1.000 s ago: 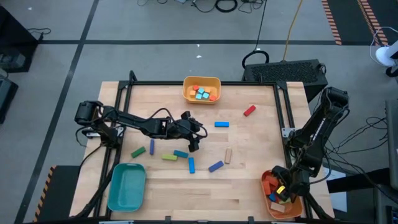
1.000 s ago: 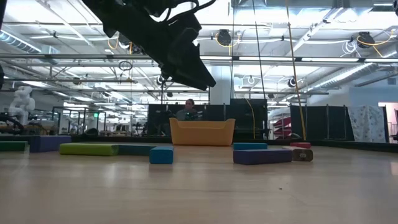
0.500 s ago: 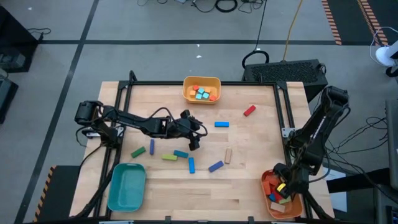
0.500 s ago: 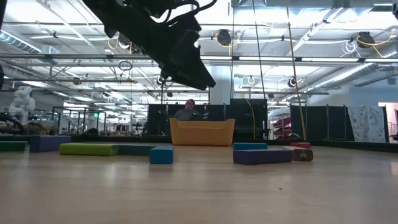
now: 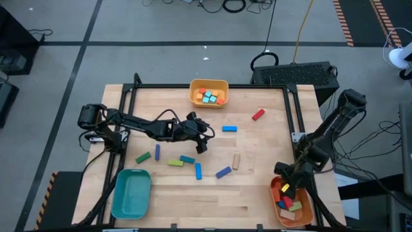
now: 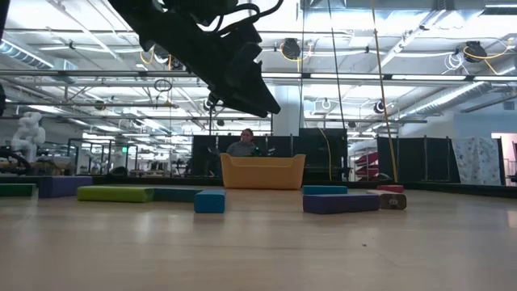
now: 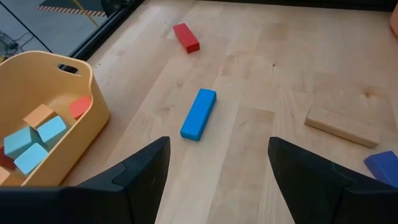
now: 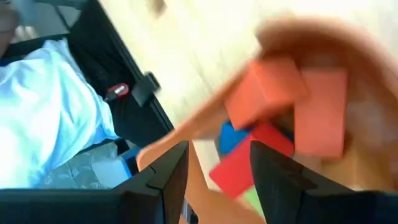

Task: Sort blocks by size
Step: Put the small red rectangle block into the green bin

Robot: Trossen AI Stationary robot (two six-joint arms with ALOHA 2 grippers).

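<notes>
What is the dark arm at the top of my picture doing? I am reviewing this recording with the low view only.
Observer: That is the left gripper, hanging above the middle of the table.
Operator: Is it carrying anything?
Observer: No. Its wrist view shows the fingers apart with nothing between them, and a blue brick lying on the wood ahead.
Operator: And the other arm? I see none of it.
Observer: The right gripper is at the table's near right corner, over the orange tray, which holds red, orange and blue pieces.
</notes>
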